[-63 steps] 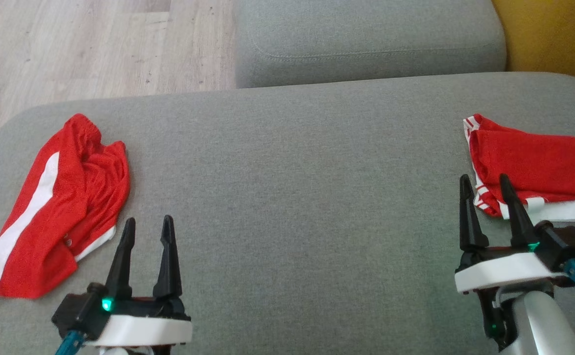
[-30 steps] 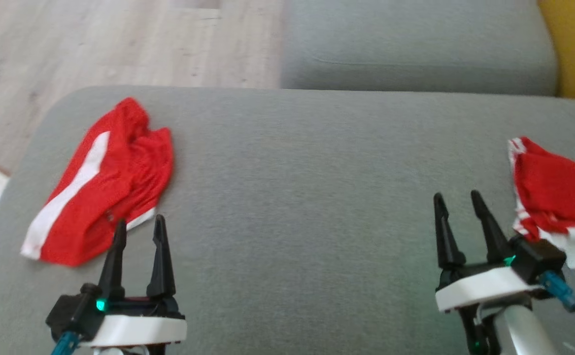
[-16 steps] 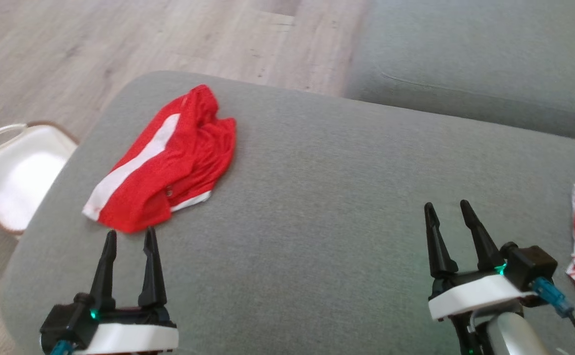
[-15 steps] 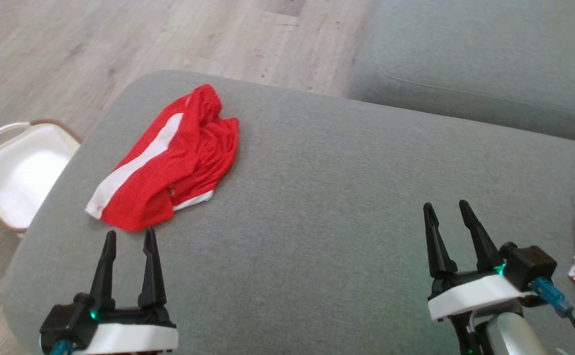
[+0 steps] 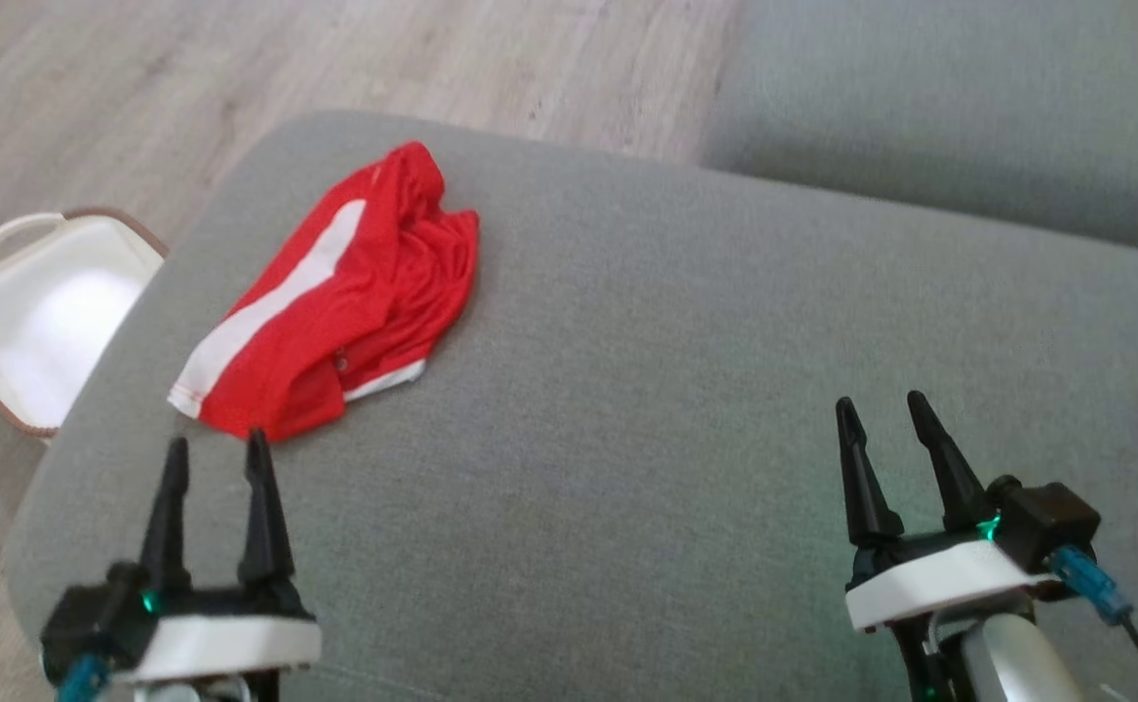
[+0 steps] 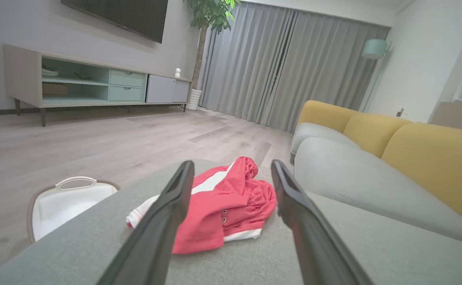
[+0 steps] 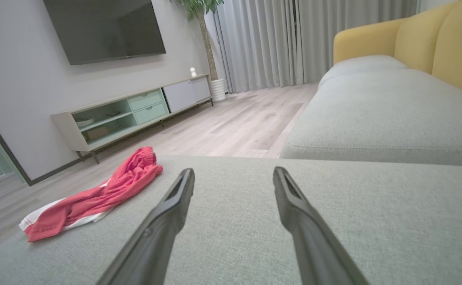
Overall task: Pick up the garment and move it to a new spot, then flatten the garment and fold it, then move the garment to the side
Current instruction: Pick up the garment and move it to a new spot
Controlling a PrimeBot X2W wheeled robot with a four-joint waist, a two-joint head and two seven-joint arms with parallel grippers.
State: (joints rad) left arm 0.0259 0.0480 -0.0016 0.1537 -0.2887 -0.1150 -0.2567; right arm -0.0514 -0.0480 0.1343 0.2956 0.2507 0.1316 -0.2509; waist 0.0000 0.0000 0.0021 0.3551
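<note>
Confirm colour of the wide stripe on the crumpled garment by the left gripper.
White stripe on a red garment; it shows best in the head view.

Open grey cushion (image 5: pixel 627 409) ahead of right hand (image 5: pixel 878 402), red garment (image 5: pixel 334 292) close before left hand (image 5: pixel 216 439)

Red mesh-cloth garment (image 5: pixel 334 292), matt woven cushion (image 5: pixel 686 390)

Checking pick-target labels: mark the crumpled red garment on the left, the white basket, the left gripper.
red garment (image 5: pixel 373 292), head view, middle of the red fabric.
white basket (image 5: pixel 32 322), head view, bare inside.
left gripper (image 5: pixel 216 441), head view, midway between fingertips.
</note>
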